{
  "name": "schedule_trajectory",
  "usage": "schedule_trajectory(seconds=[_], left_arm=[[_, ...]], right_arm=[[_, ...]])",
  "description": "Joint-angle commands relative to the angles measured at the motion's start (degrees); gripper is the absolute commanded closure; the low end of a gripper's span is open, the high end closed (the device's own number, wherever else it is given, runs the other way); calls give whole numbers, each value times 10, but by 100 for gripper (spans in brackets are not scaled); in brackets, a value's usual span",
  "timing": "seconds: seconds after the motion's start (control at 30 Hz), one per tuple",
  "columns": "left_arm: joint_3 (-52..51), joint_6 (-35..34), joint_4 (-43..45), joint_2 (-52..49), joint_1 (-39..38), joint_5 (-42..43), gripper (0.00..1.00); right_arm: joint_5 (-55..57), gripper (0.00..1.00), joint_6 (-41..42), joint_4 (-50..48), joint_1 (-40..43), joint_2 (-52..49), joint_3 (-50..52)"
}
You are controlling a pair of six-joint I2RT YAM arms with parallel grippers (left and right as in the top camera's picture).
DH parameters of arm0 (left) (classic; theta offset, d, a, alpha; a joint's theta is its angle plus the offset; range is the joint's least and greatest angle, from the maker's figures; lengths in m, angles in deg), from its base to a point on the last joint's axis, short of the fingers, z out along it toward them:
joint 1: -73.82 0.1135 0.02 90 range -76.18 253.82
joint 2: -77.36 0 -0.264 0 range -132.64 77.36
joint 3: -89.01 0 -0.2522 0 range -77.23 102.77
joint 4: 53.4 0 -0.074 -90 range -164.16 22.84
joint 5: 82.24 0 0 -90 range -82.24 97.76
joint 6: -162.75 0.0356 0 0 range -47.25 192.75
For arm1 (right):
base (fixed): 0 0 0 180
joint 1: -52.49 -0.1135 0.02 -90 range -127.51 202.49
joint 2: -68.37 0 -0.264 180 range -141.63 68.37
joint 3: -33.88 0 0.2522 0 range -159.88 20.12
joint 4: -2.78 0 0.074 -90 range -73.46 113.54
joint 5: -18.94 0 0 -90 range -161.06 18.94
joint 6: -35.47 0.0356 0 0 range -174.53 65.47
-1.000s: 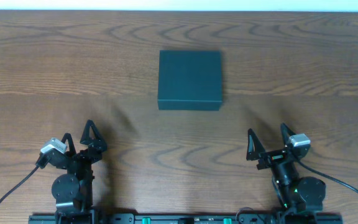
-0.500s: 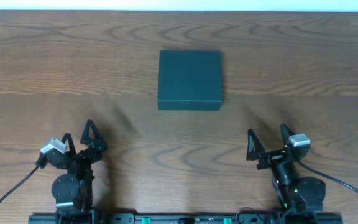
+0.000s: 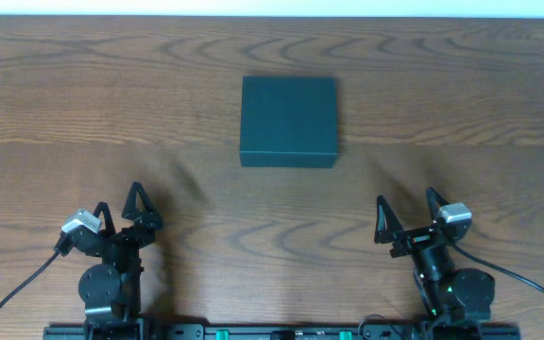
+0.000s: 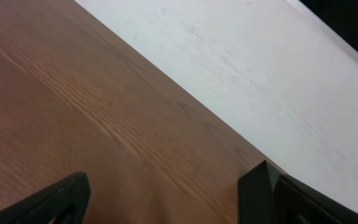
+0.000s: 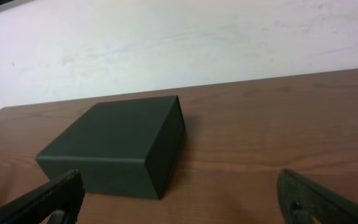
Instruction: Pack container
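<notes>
Two hands, both low at the near edge of the desk [image 3: 83, 94], both empty.

Left hand [image 3: 121, 203]: fingers spread apart, bare wood showing between them. It sits at the near left corner. The left wrist view agrees: the black fingertips [image 4: 67, 196] sit at opposite sides of the picture with a wide gap. That camera looks at an angle across the wood grain to a white wall [image 4: 260, 62] beyond the desk's far edge.

Right hand [image 3: 409, 210]: same state, fingers wide apart, at the near right corner. In the right wrist view one fingertip shows low at each side of the picture.

Container [image 3: 288, 121]: dark teal-green square box, lid down flat, resting on the desk. From overhead it is about midway between left and right, on the far half of the desk. It is well apart from both hands and squared up with the desk edges. From the right wrist camera it lies ahead and to the left, one corner turned toward the lens (top face and two side walls visible). Which side carries the hinge I cannot tell.

Cables [image 3: 8, 293] run off each arm base toward the near corners. Each wrist carries a small pale camera block [image 3: 81, 223].
</notes>
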Motion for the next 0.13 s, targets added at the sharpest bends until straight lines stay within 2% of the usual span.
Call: schedule_trajectory(seconds=[0.0, 0.1], left_arm=[[-19, -2, -13, 4, 2, -6, 5], [-19, -2, -13, 4, 2, -6, 5]], right_arm=[[2, 1, 5, 4, 3, 4, 1], [2, 1, 5, 4, 3, 4, 1]])
